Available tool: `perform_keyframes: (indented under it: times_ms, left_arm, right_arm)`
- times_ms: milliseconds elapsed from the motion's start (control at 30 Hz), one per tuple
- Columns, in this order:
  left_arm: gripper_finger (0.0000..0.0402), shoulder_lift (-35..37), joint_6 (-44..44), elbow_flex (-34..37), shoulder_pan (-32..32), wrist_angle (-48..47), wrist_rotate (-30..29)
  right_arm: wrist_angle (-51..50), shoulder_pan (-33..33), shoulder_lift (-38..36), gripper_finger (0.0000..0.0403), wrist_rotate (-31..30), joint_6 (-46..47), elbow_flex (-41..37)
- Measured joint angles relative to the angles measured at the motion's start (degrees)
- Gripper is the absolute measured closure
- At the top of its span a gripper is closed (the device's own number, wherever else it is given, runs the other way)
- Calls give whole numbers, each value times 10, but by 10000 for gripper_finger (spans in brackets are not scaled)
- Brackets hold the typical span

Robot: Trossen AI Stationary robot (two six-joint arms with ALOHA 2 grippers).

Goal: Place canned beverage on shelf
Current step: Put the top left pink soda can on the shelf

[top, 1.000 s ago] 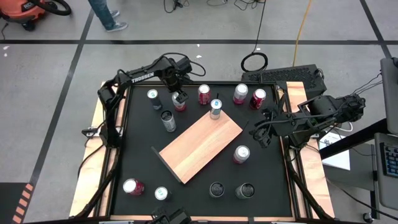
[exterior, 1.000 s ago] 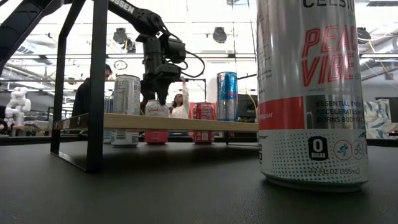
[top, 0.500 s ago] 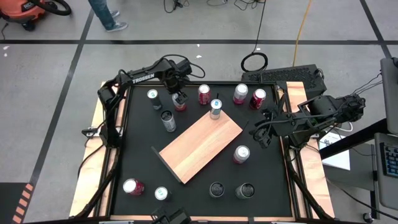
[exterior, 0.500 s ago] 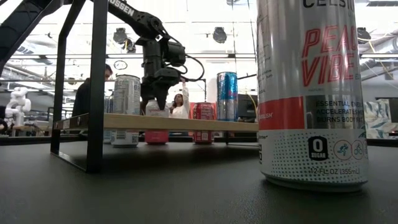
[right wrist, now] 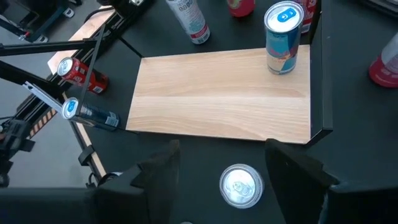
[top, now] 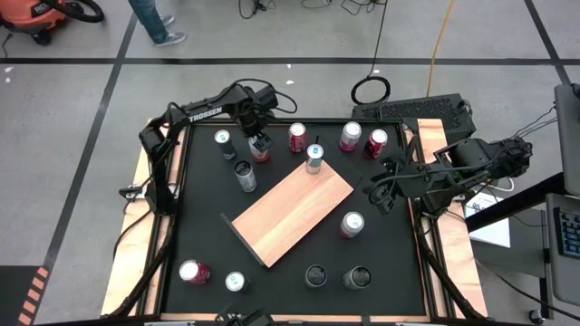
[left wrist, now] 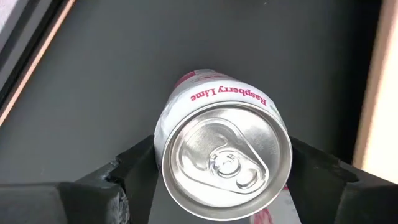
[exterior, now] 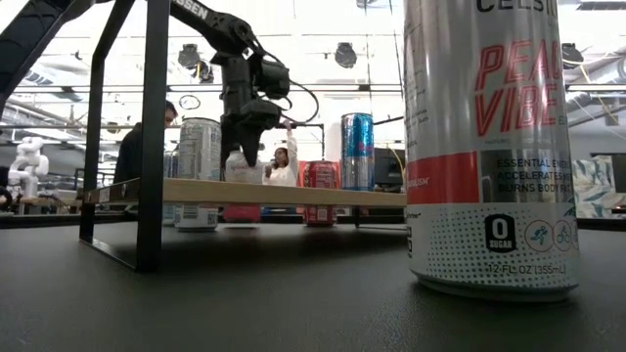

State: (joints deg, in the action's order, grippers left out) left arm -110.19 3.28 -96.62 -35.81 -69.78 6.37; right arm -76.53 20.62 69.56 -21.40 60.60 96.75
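A pink-and-white Raspberry Lime can stands at the table's far left, beyond the shelf's far edge. My left gripper points straight down over it, shut on it. The shelf is a light wooden board on black legs in mid-table, lying on a diagonal. A blue can stands on its far corner. My right gripper hangs open above the table's right side, well above a silver can. My left gripper pinches the Raspberry Lime can at its upper rim, one finger on each side. The fingers come from above, pointing down. The can is upright; in the low view its pink base shows below the shelf board at table level.
Several more cans stand around the shelf: a dark one, a silver one, red and pink ones along the far edge, several at the near edge. A tall can fills the low view's right.
My left gripper's fingers have drawn together onto the Raspberry Lime can's top. The can stays upright in its place. My right arm has kept still.
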Motion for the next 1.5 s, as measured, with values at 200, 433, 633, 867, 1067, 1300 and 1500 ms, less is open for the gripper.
perform_keyframes:
  times_ms: [200, 433, 633, 867, 1067, 1300, 1500]
  left_arm:
    - [125, 34, 50, -36, 10, -19, 3]
    - [127, 79, 162, -88, 36, -44, 33]
    - [128, 112, 269, -115, 91, -52, 80]
    - [128, 137, 399, -116, 187, -33, 84]
    - [128, 137, 503, -116, 262, 17, 83]
    - [128, 137, 592, -116, 314, 79, 75]
    - [128, 144, 630, -116, 340, 118, 65]
  right_arm:
    - [0, 0, 0, 190, -31, 0, 0]
    - [19, 0, 0, 190, -76, -50, 0]
    - [74, 0, 0, 190, -88, -158, 0]
    - [120, 0, 5, 186, -88, -265, 0]
    - [138, 2, 28, 164, -77, -340, 0]
    - [170, 38, 63, 128, -56, -364, 0]
    - [190, 71, 87, 86, -77, -384, 0]
